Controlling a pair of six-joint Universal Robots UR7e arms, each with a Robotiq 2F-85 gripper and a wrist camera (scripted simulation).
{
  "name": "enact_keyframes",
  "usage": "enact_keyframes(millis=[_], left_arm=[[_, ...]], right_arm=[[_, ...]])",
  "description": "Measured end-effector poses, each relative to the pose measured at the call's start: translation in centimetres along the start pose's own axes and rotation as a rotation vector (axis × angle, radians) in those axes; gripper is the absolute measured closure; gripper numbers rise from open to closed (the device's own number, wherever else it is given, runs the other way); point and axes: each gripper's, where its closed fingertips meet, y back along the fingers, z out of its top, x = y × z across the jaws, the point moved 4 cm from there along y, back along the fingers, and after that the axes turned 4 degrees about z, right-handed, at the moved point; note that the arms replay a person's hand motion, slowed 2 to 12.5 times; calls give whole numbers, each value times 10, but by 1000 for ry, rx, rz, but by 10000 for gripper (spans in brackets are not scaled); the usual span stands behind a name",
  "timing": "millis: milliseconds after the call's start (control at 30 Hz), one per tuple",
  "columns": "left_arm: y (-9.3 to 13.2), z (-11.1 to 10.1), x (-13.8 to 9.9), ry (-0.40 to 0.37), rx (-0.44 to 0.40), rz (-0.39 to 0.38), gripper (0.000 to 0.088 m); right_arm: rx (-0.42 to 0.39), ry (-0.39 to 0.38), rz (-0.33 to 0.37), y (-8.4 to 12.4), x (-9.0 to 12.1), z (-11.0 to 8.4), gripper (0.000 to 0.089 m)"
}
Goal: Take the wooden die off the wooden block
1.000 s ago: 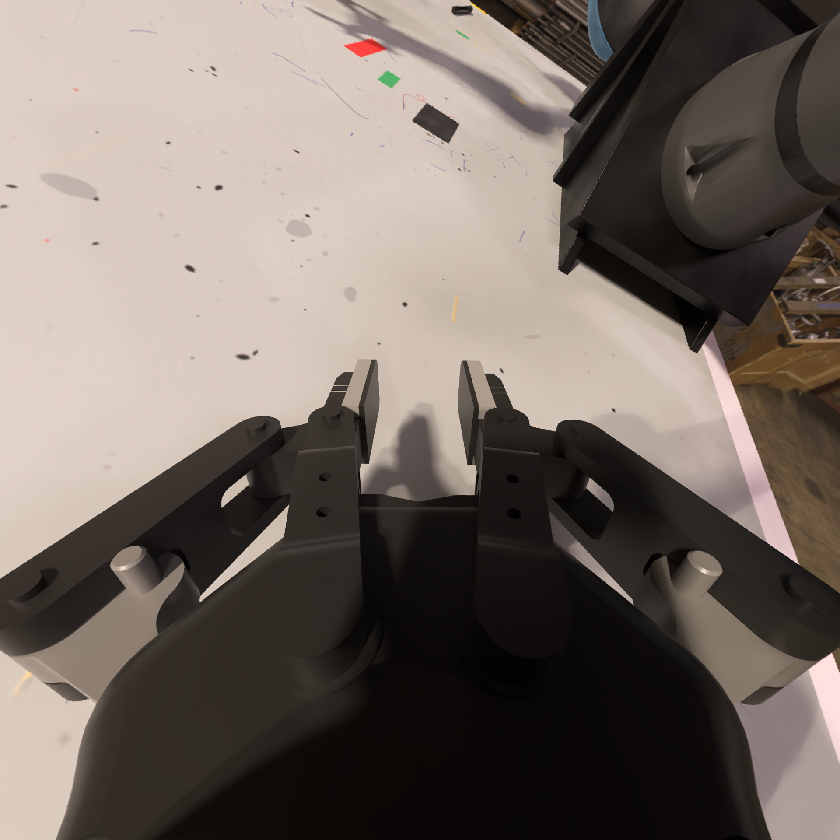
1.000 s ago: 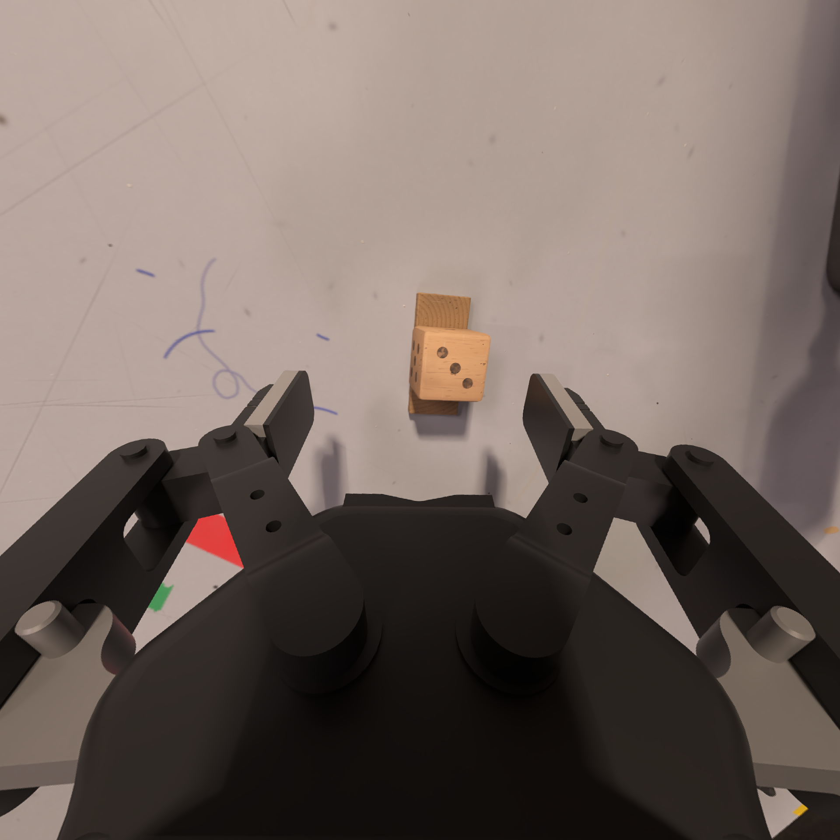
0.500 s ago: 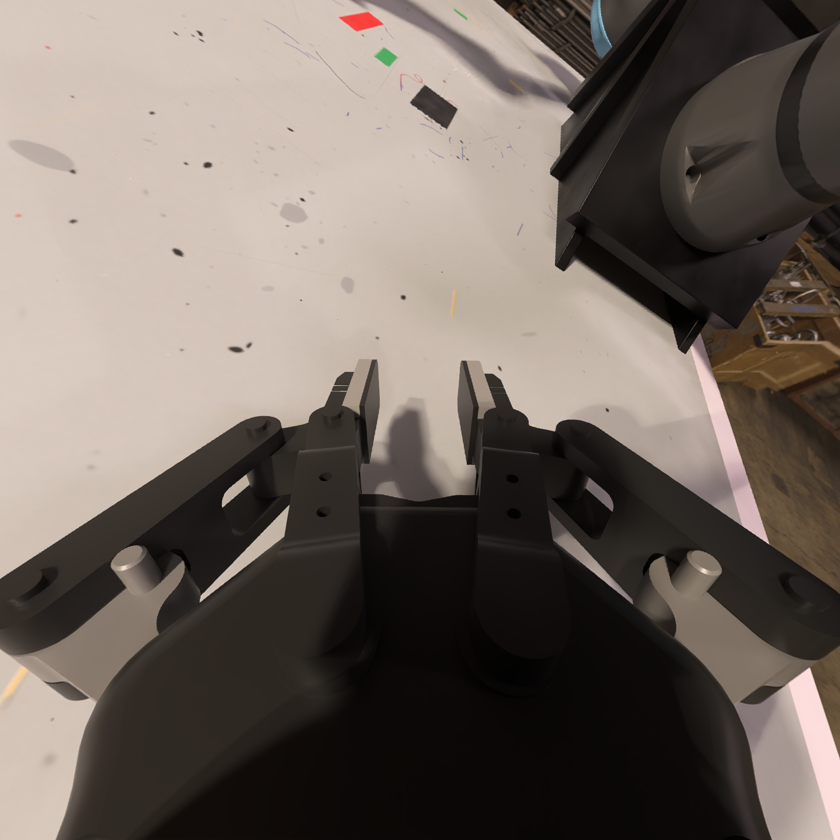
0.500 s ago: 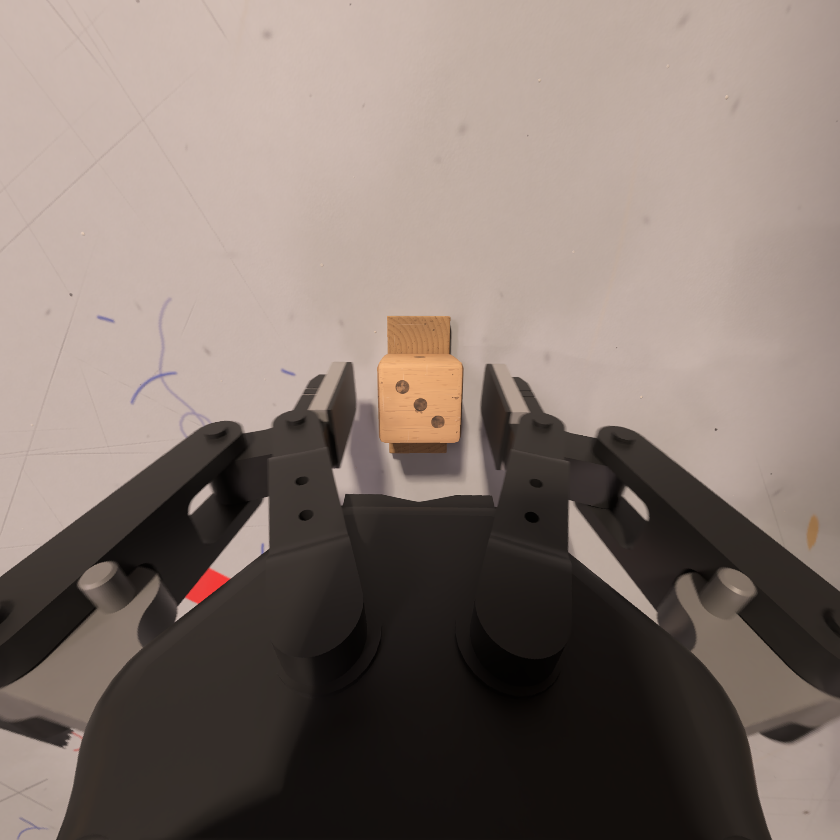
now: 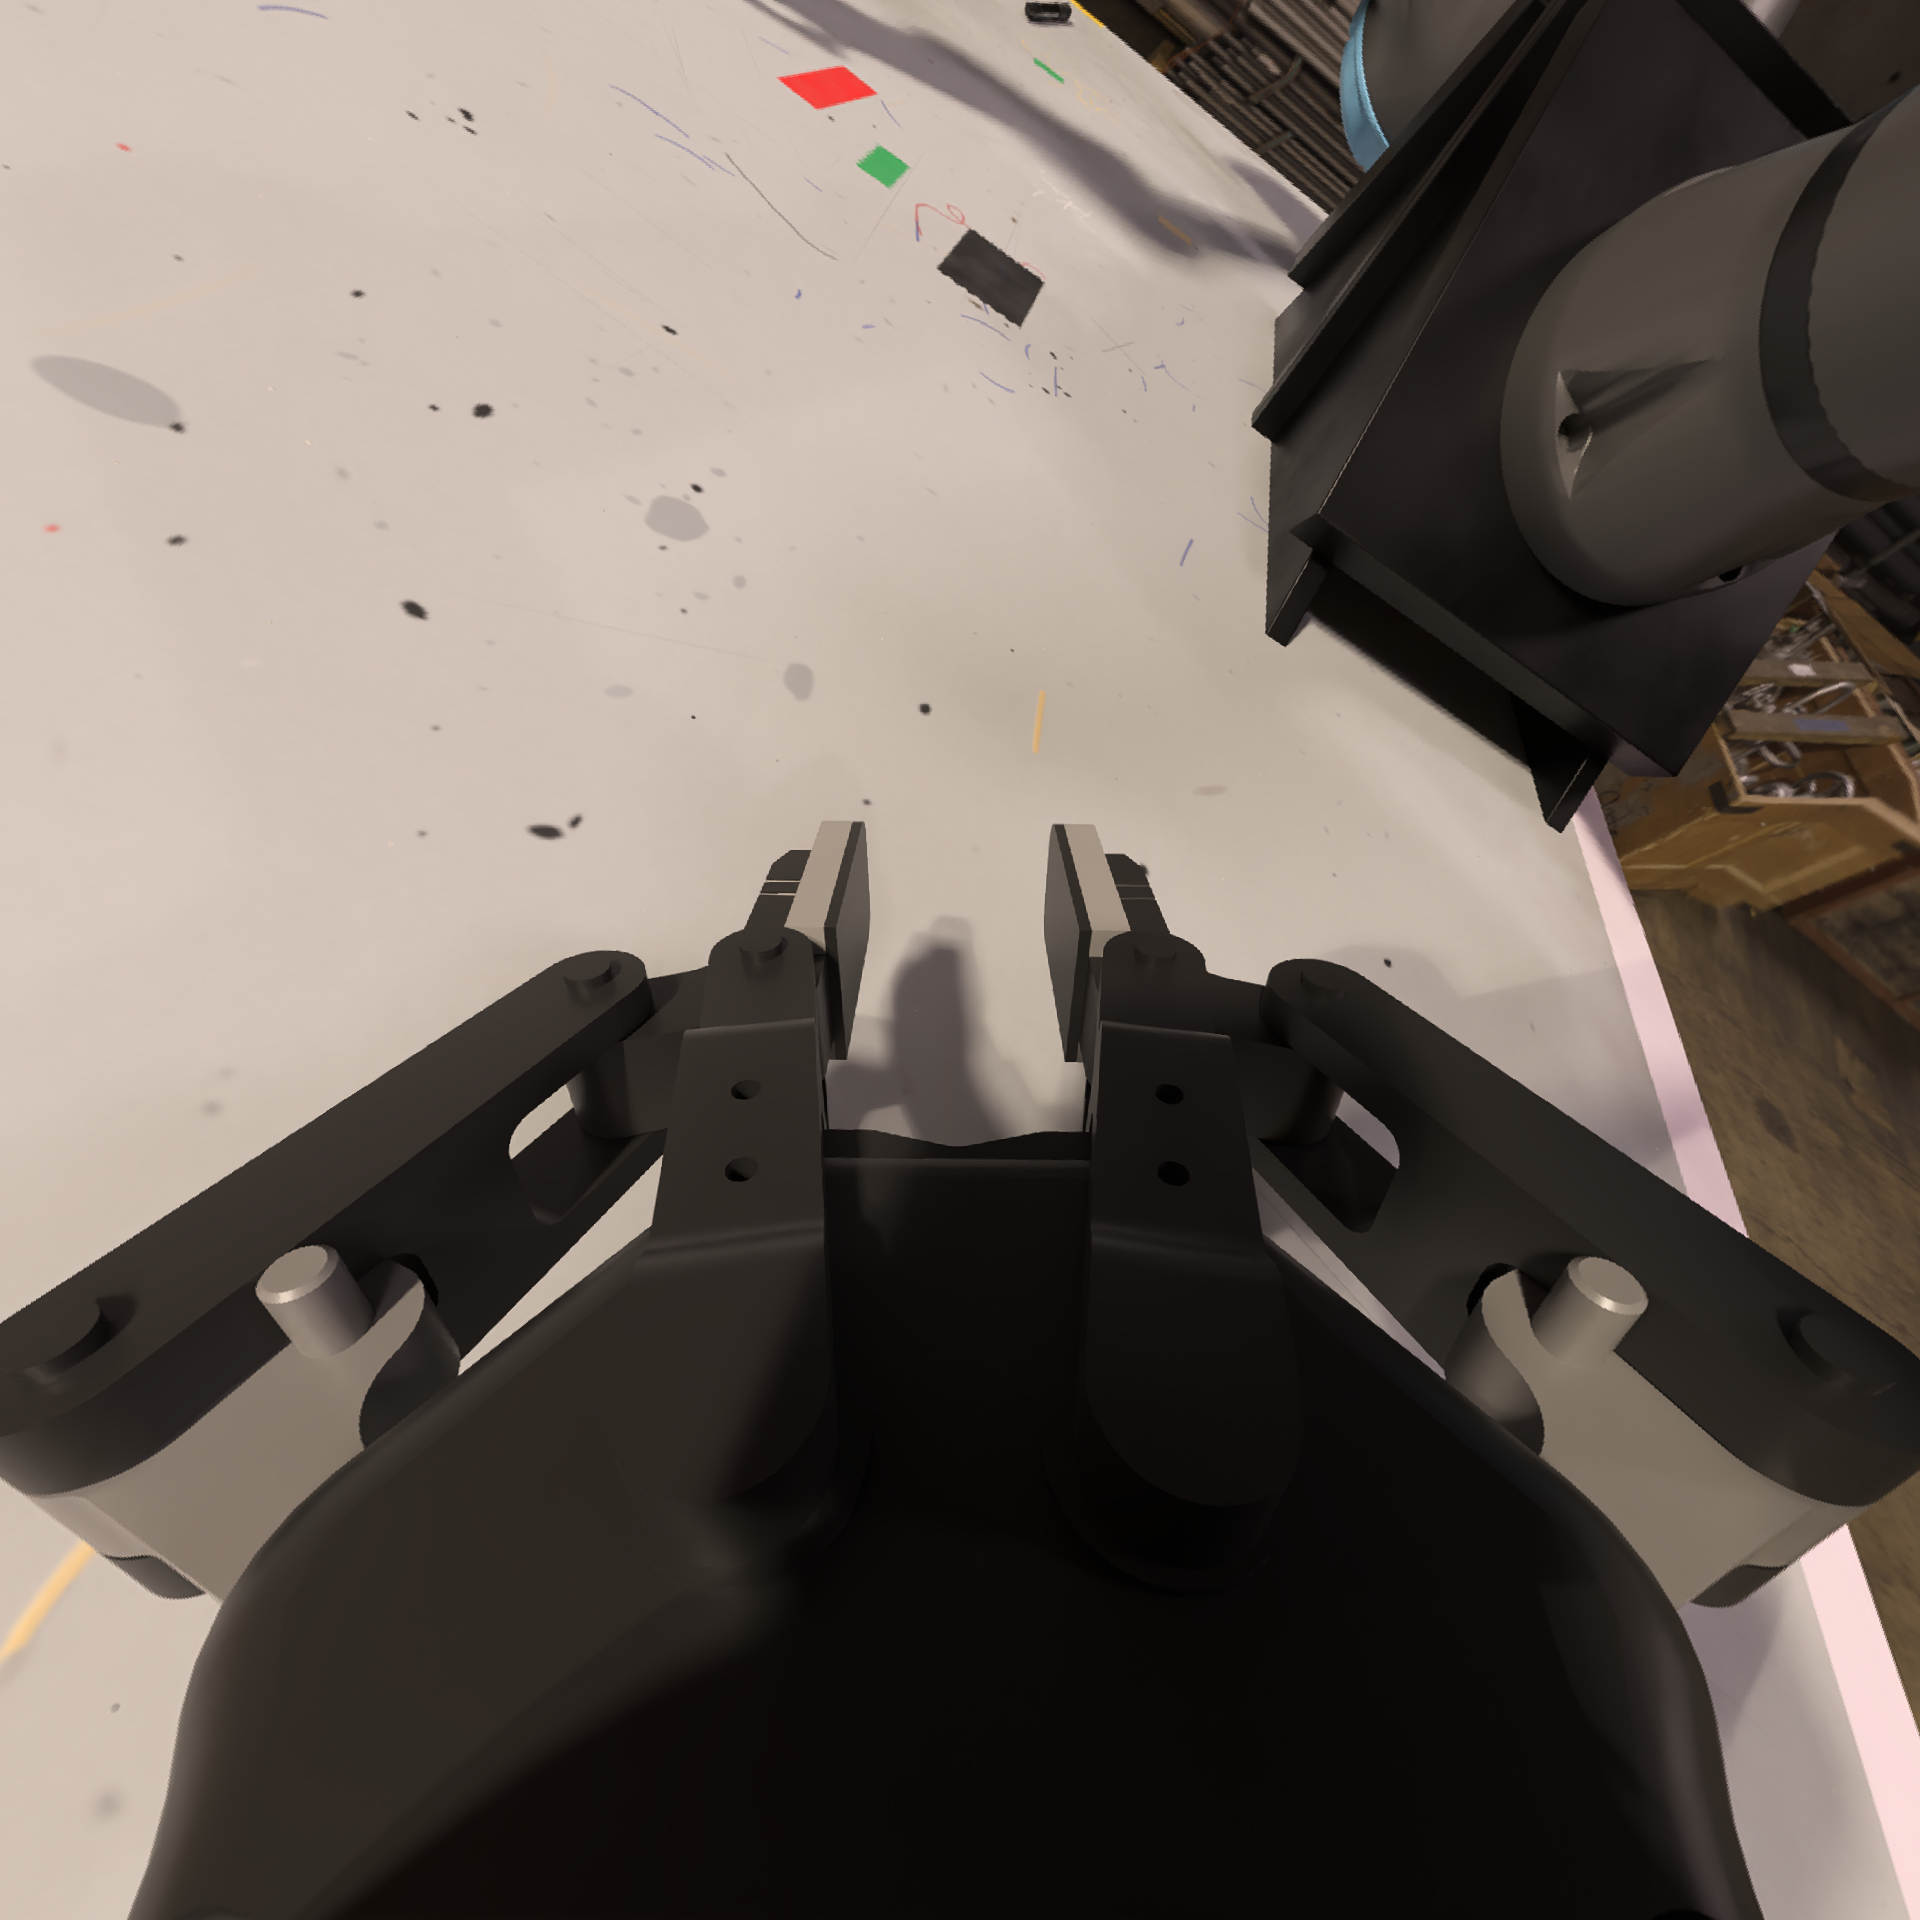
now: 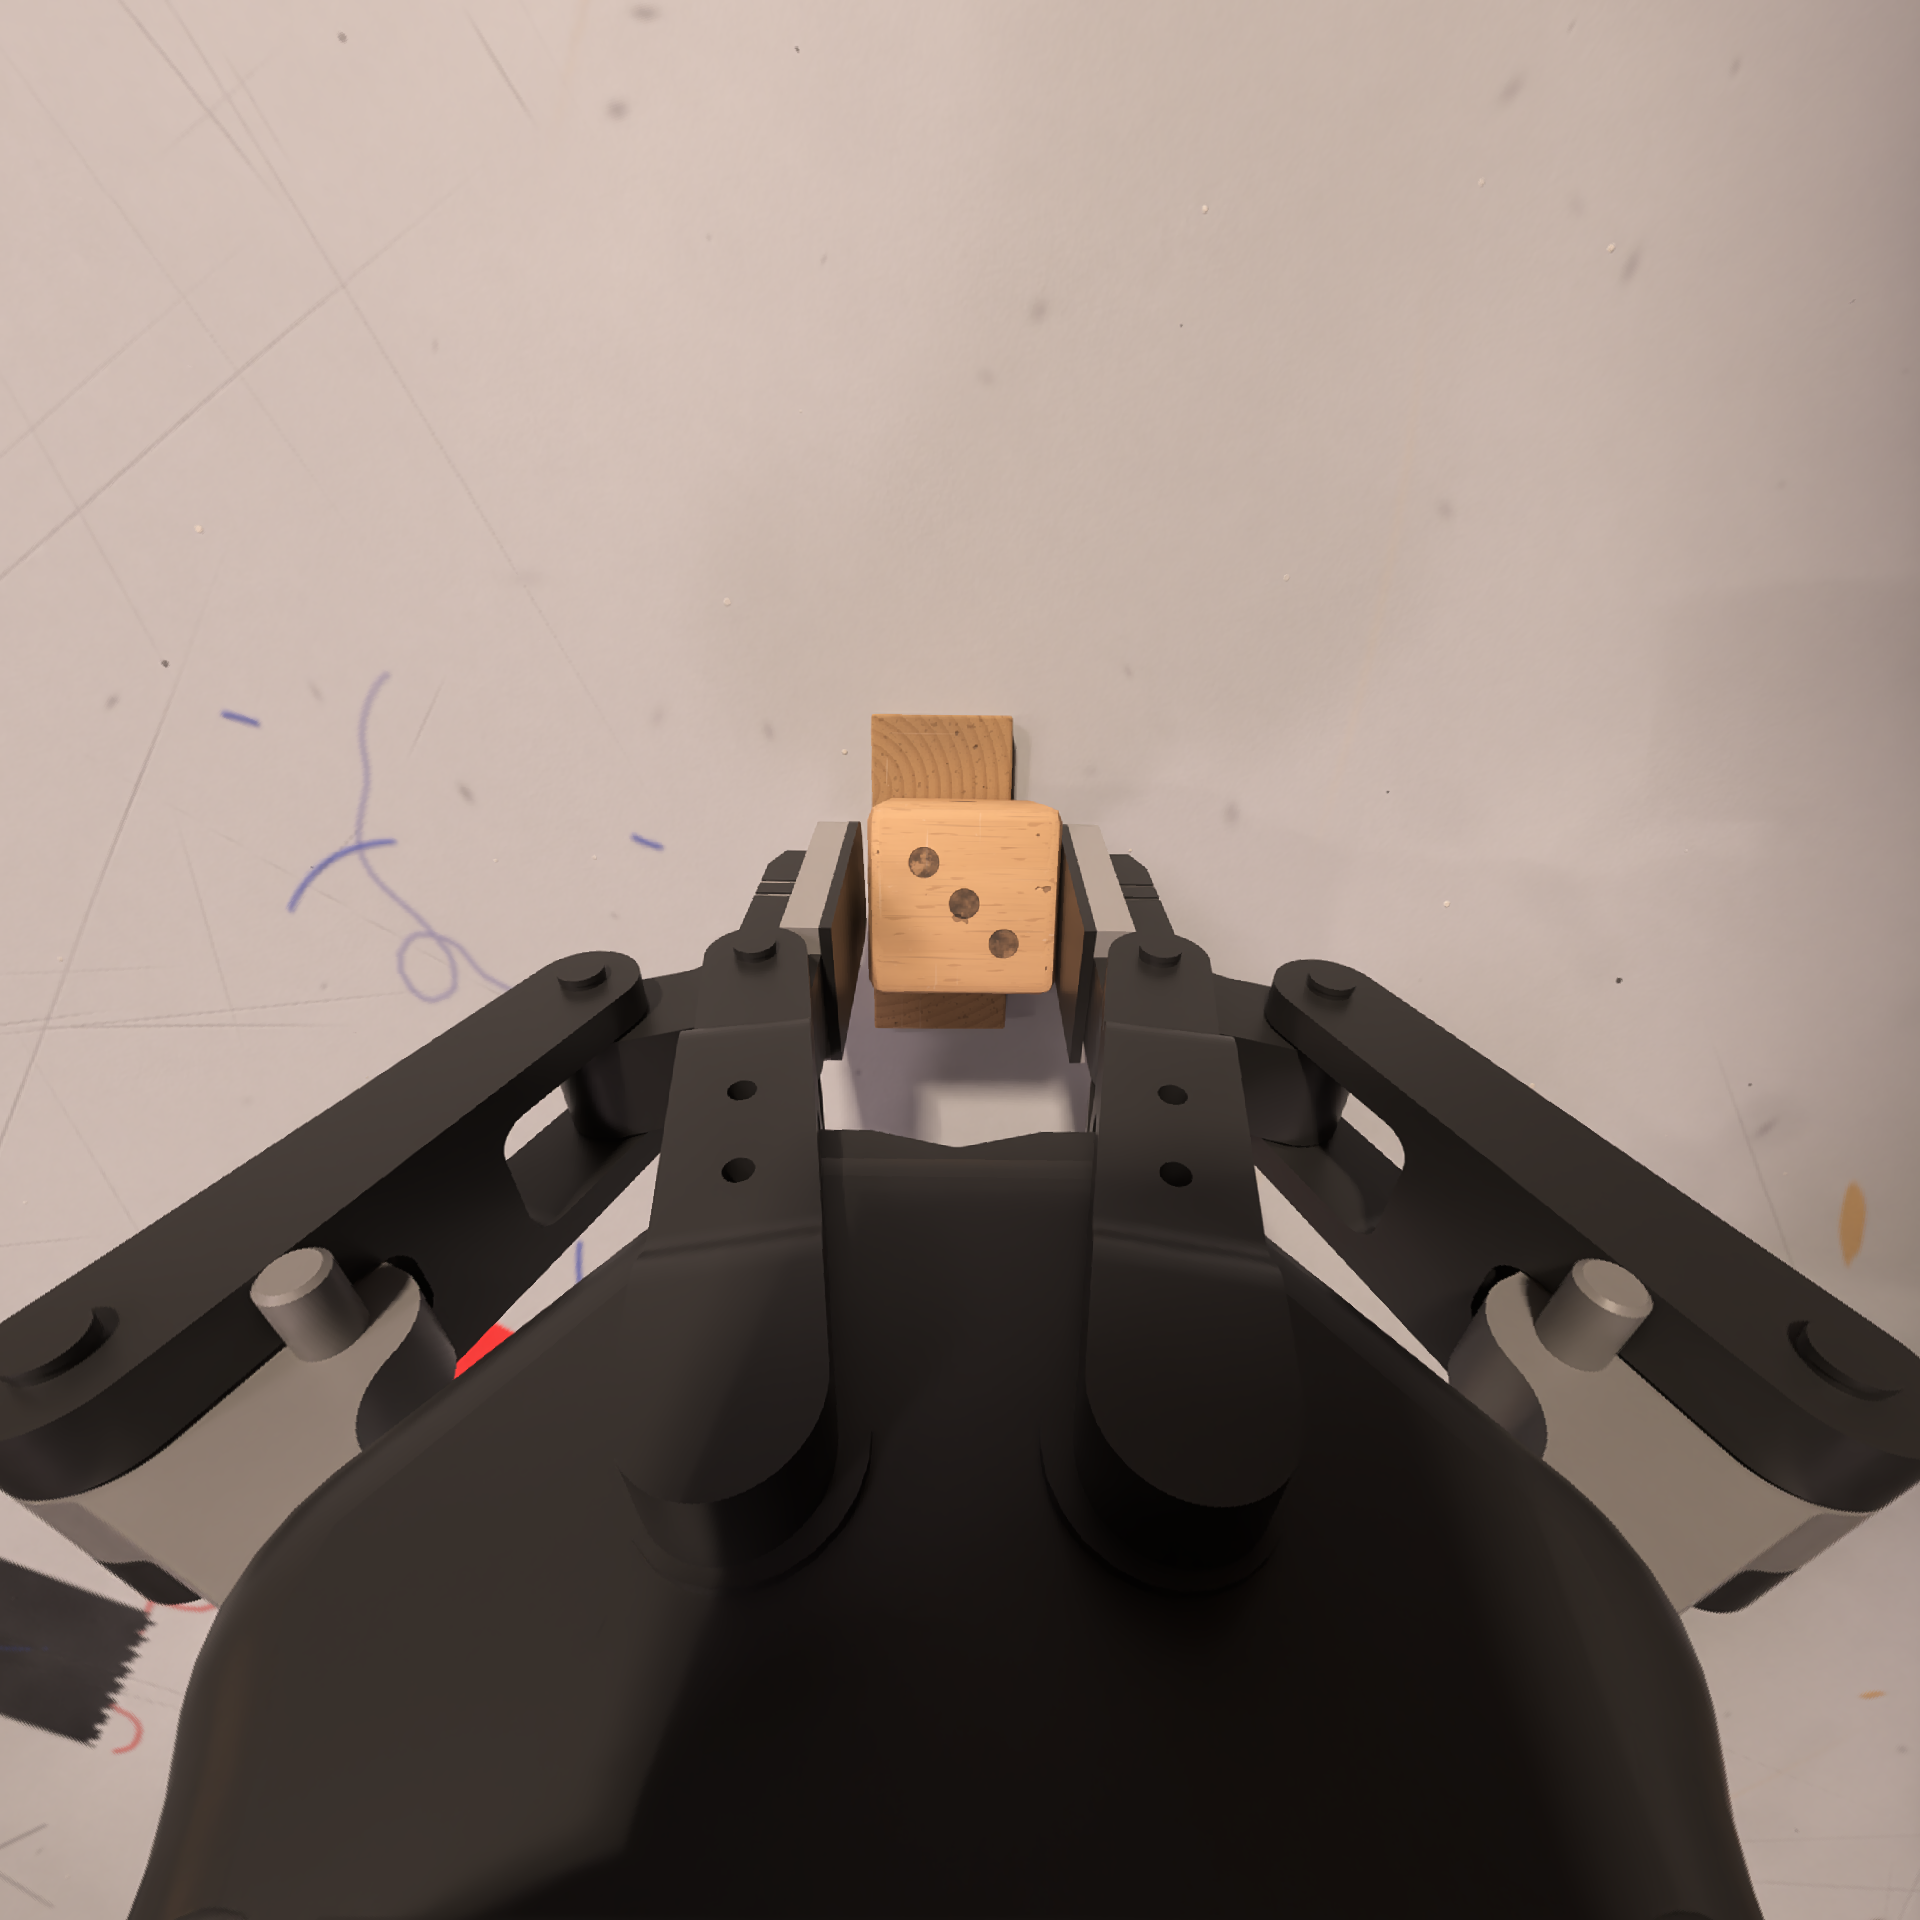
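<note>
In the right wrist view the light wooden die (image 6: 961, 899), three dark pips facing the camera, sits over the darker wooden block (image 6: 940, 753), which shows behind and just below it. My right gripper (image 6: 961, 862) is shut on the die, with one pad pressed flat on each side. I cannot tell if the die is touching the block or just above it. In the left wrist view my left gripper (image 5: 956, 862) hovers low over the bare table, empty, with a narrow gap between its parallel fingers (image 5: 842, 904). The die and block are not in that view.
A black arm mount with a grey joint (image 5: 1558, 416) stands at the right of the left wrist view, near the table's pale edge (image 5: 1673, 1091). Flat red (image 5: 826, 85), green (image 5: 883, 164) and black (image 5: 989, 275) patches lie far off on the table.
My right gripper moved down around the die and its fingers closed from wide open onto the die's sides. The left gripper shifted only slightly and kept the same opening.
</note>
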Motion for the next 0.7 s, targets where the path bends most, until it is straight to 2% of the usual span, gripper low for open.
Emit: enact_keyframes(millis=[133,367,700], left_arm=[[-1,0,0,-1,-1,-2,572],[-1,1,0,1,-4,-4,573],[0,1,0,3,-9,-5,576]], right_arm=[[-36,3,-8,6,2,3,593],[-161,-1,7,26,12,17,593],[-332,23,-3,82,28,40,593]])
